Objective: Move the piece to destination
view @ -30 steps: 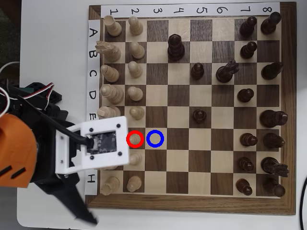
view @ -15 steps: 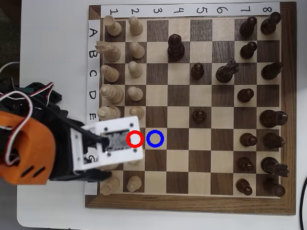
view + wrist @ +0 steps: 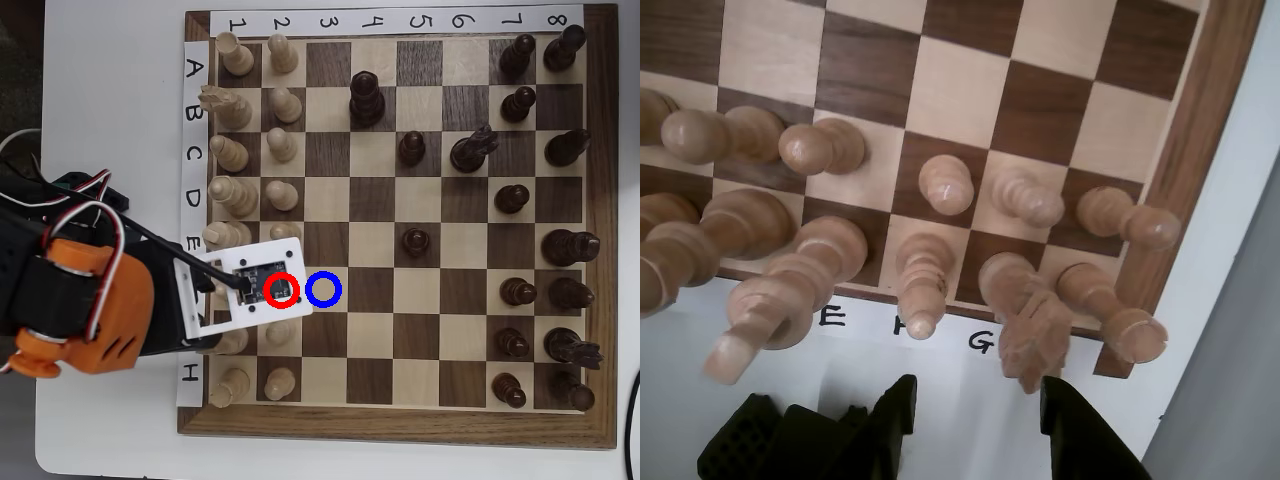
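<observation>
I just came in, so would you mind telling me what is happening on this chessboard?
A single robot arm is reaching over the pale side of the chessboard. In the wrist view its hand hangs open and empty above the lettered strip, just short of the pale pawn on row F. In the overhead view the arm's camera plate covers that pawn at the red ring, and the blue-ringed light square beside it is unoccupied.

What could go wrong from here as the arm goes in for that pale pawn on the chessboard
1. The pawn stands in a tight cluster: another pale pawn beside it and a taller piece between it and the open gripper. A finger could tip one over.
2. In the overhead view the wrist camera plate covers the red ring, so alignment cannot be checked there.
3. A loose grasp might drop the pawn short of the blue-ringed square.
</observation>
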